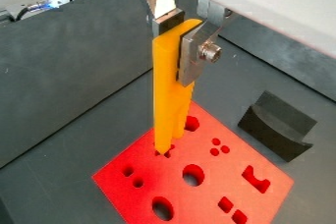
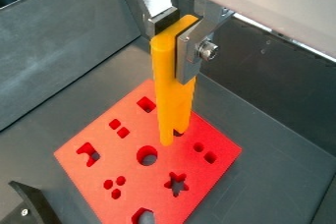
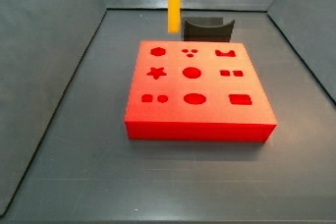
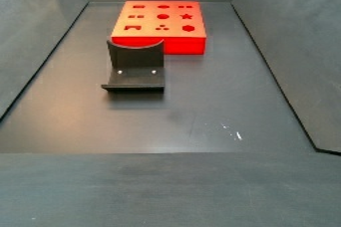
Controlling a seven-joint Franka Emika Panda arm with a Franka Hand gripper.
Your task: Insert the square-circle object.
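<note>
Gripping the bar near its top, the gripper hangs above the red block, fingers clamped on it, as you see in both wrist views. Bar upright, forked lower end well above the block's top face; it's not touching. In a side view the bar shows above the block's far edge, w/ a dark curved piece just behind. Fixture stands beside the block, touching it or nearly so

Long, thin orange-yellow square-circle object, hanging upright. Clamped at its upper end in the gripper. Lower end above the red block's top face.
</note>
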